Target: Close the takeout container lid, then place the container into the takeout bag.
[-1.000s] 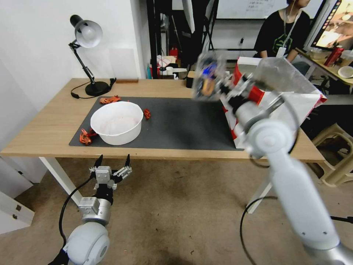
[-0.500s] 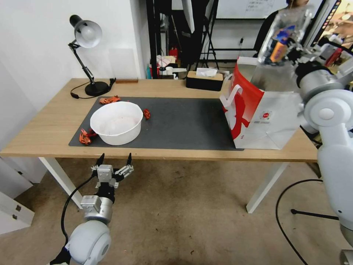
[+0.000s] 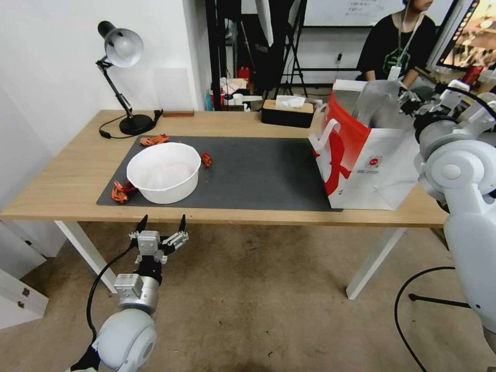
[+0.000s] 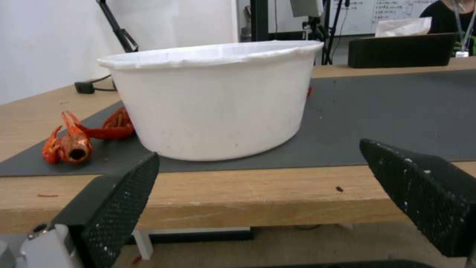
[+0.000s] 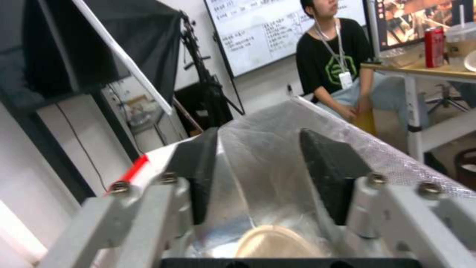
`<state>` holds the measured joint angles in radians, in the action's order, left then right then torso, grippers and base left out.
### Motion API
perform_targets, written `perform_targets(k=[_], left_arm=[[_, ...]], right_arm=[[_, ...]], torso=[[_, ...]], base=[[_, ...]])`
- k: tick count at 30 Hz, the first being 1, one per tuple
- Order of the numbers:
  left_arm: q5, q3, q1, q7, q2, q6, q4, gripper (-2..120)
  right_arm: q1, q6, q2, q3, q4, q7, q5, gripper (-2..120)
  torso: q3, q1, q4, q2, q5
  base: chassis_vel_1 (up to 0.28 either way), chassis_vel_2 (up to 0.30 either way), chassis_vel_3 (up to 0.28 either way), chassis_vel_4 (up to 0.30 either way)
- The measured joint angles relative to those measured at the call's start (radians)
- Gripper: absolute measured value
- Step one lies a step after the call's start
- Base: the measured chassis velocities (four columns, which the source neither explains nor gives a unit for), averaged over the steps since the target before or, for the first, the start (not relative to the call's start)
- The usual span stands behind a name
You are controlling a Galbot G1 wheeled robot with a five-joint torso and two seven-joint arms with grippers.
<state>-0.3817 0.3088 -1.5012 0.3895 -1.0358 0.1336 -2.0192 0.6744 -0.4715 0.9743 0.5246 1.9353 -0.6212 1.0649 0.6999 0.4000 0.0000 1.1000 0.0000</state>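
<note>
1. Came down from above the takeout bag (image 3: 372, 170) half a second before to its open mouth, at about 2 o'clock on the table (image 3: 67, 170): right gripper (image 5: 258, 178).
2. Spread fingers, nothing between them but foil lining; clear box gone from the grip, probably released inside the bag, so the task seemed nearly done.
3. Could not confirm the box or its lid: hidden.
4. Stood upright, white front, red side, handles up.
5. Parked low at 7 o'clock, fingers apart: left gripper (image 3: 160, 227).
</note>
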Motion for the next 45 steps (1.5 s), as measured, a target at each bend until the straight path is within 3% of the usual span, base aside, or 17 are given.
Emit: perform_targets(k=[3,5,7,8,10,12,13,15,17,20,21,23,28,29,32,45], left_arm=[[0.0,0.002,-0.003,0.0,0.0,0.002,-0.002,100],[0.0,0.002,-0.003,0.0,0.0,0.002,-0.002,100],[0.0,0.004,-0.004,0.001,0.0,0.003,-0.004,100],[0.0,0.004,-0.004,0.001,0.0,0.003,-0.004,100],[0.0,0.005,-0.006,0.001,0.001,0.003,-0.005,100],[0.0,0.009,-0.01,0.001,0.001,0.004,-0.006,100],[0.0,0.009,-0.01,0.001,0.001,0.004,-0.006,100],[0.0,0.012,-0.014,0.001,-0.001,0.006,-0.006,100],[0.0,0.013,-0.015,0.001,-0.002,0.007,-0.006,100],[0.001,0.016,-0.016,0.001,-0.006,0.007,-0.006,100],[0.001,0.016,-0.016,0.001,-0.006,0.007,-0.006,100],[0.001,0.017,-0.017,0.001,-0.006,0.007,-0.006,100],[0.001,0.017,-0.015,0.001,-0.014,0.007,-0.006,100],[0.001,0.017,-0.015,0.001,-0.014,0.007,-0.006,100],[0.002,0.018,-0.016,0.001,-0.017,0.007,-0.006,100],[0.003,0.02,-0.015,0.001,-0.023,0.007,-0.001,100]], right_arm=[[-0.007,0.07,-0.001,0.004,0.014,0.034,0.041,61],[-0.007,0.078,-0.001,0.005,0.016,0.039,0.046,61],[0.003,0.207,-0.007,0.007,0.047,0.151,0.098,76],[0.003,0.207,-0.007,0.007,0.047,0.151,0.098,76],[0.024,0.259,-0.012,0.006,0.065,0.228,0.11,82],[0.088,0.325,-0.029,-0.003,0.11,0.377,0.113,93],[0.088,0.325,-0.029,-0.003,0.11,0.377,0.113,93],[0.209,0.342,-0.048,-0.03,0.178,0.485,0.026,100],[0.231,0.344,-0.049,-0.035,0.188,0.501,0.002,100],[0.379,0.354,-0.044,-0.049,0.258,0.585,-0.225,100],[0.379,0.354,-0.044,-0.049,0.258,0.585,-0.225,100],[0.449,0.364,-0.036,-0.055,0.284,0.609,-0.348,100],[0.598,0.382,0.003,-0.063,0.327,0.59,-0.602,100],[0.598,0.382,0.003,-0.063,0.327,0.59,-0.602,100],[0.707,0.383,0.041,-0.078,0.345,0.512,-0.759,100],[0.94,0.543,0.144,-0.125,0.292,0.322,-0.967,100]], torso=[[0.0,0.0,0.0,0.0,-0.0001],[0.0,0.0,0.0,0.0,-0.0001],[0.0,0.0,0.0002,0.0,-0.0003],[0.0,0.0,0.0002,0.0,-0.0003],[0.0,0.0,0.0,0.0,-0.0003],[0.0,0.0,-0.0001,0.0,-0.0002],[0.0,0.0,-0.0001,0.0,-0.0002],[0.0,0.0,0.0,0.0,0.0001],[0.0,0.0,0.0,0.0,0.0001],[0.0,0.0,-0.0001,0.0,-0.0001],[0.0,0.0,-0.0001,0.0,-0.0001],[0.0,0.0,-0.0002,0.0,-0.0001],[0.0,0.0,0.0,0.0,-0.0002],[0.0,0.0,0.0,0.0,-0.0002],[0.0,0.0,-0.0001,0.0,-0.0001],[0.0,0.0,-0.0001,0.0,-0.0001]], base=[[0.0,0.0,0.0,0.0],[0.0,0.0,0.0,0.0],[0.0,0.0,0.0,0.0],[0.0,0.0,0.0,0.0],[0.0,0.0,0.0,0.0],[0.0,0.0,0.0,0.0],[0.0,0.0,0.0,0.0],[0.0,0.0,0.0,0.0],[0.0,0.0,0.0,0.0],[0.0,0.0,0.0,0.0],[0.0,0.0,0.0,0.0],[0.0,0.0,0.0,0.0],[0.0,0.0,0.0,0.0],[0.0,0.0,0.0,0.0],[0.0,0.0,0.0,0.0],[0.0,0.0,0.0,0.0]])
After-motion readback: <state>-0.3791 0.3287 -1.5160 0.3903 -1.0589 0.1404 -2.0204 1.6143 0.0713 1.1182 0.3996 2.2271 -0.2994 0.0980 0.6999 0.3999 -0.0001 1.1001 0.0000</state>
